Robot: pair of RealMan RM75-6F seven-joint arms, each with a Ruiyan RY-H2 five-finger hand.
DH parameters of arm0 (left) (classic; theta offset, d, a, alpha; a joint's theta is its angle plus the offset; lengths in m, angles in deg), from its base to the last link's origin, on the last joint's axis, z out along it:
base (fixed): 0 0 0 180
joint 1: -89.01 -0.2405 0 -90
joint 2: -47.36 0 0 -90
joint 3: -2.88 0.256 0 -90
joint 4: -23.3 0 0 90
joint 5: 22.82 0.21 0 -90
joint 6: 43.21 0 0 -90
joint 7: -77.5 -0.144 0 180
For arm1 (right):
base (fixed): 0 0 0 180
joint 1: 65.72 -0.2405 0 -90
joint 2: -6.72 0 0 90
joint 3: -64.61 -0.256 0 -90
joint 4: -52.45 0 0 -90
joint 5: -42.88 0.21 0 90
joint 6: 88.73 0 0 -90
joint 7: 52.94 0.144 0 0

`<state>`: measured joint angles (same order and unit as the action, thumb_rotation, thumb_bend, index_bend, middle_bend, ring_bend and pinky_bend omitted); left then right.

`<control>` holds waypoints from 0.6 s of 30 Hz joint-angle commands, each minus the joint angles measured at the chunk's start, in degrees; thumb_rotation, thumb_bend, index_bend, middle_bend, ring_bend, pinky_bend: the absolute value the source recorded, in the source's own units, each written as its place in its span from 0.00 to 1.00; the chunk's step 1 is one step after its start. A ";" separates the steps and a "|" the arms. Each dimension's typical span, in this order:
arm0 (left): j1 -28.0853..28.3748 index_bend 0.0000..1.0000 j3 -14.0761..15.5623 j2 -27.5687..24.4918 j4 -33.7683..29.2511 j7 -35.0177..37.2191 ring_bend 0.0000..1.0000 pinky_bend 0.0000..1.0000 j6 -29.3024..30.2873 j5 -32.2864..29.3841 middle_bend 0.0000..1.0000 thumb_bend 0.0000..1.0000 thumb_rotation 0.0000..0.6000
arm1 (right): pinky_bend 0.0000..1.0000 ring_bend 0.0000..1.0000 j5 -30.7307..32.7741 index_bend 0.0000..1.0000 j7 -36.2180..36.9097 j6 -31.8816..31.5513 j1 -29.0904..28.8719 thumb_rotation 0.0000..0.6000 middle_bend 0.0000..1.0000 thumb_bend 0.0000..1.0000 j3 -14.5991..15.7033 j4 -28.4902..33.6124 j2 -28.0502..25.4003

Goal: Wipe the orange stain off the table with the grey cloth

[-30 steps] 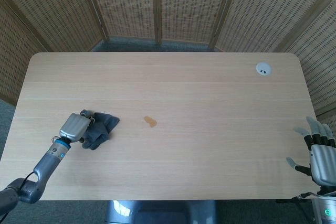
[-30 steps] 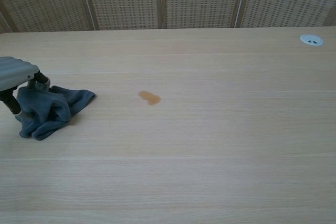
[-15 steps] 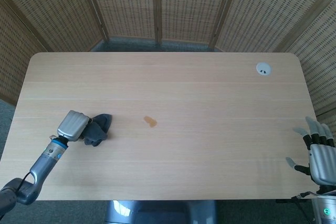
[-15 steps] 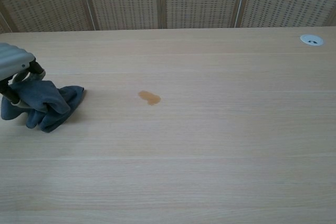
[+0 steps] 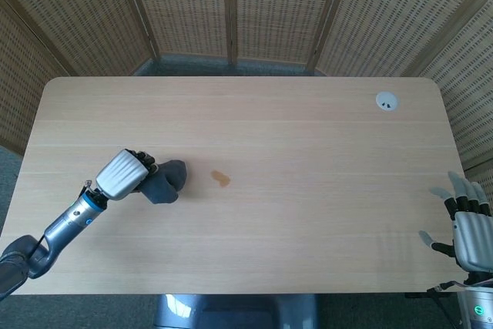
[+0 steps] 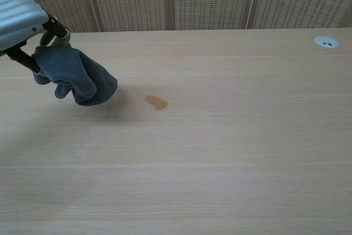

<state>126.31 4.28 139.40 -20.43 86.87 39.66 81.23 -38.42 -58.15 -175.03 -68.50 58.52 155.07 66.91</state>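
Note:
My left hand (image 5: 125, 173) (image 6: 25, 21) grips the grey cloth (image 5: 166, 182) (image 6: 77, 76), which hangs bunched below it, lifted off the table. The small orange stain (image 5: 221, 179) (image 6: 156, 102) lies on the wooden table (image 5: 308, 152) a short way to the right of the cloth. At the table's near right corner my right hand (image 5: 466, 225) sits with its fingers spread and nothing in it; the chest view does not show it.
A white round cable grommet (image 5: 387, 101) (image 6: 326, 41) is set in the table's far right corner. Woven wicker screens (image 5: 231, 5) stand behind the table and along both sides.
My left hand has gathered the cloth, lifted it off the table and carried it right, toward the stain. The right hand has stayed still.

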 commanded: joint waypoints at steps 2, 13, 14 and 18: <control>1.64 0.76 -0.15 1.28 0.93 -0.40 0.68 0.91 -0.03 0.43 0.71 0.15 1.00 | 0.00 0.00 -0.12 0.24 0.40 0.01 0.04 1.00 0.00 0.00 0.04 0.11 -0.17; 10.66 0.76 -2.86 5.46 2.24 -6.48 0.68 0.91 -9.02 -0.70 0.71 0.15 1.00 | 0.00 0.00 0.61 0.24 2.33 0.60 -0.07 1.00 0.00 0.00 -0.31 -0.29 -0.87; 11.53 0.76 -2.88 6.12 2.69 -6.87 0.68 0.91 -10.15 -0.74 0.71 0.15 1.00 | 0.00 0.00 0.72 0.24 2.45 0.75 -0.13 1.00 0.00 0.00 -0.34 -0.33 -0.86; 15.01 0.76 -3.32 9.19 4.32 -8.68 0.67 0.91 -13.21 -0.68 0.70 0.15 1.00 | 0.00 0.00 0.66 0.24 2.75 1.29 -0.35 1.00 0.00 0.00 -0.22 -0.49 -0.89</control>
<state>139.50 1.37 146.92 -17.10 79.40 28.07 80.58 -37.77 -55.48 -173.82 -68.81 58.28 154.61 66.02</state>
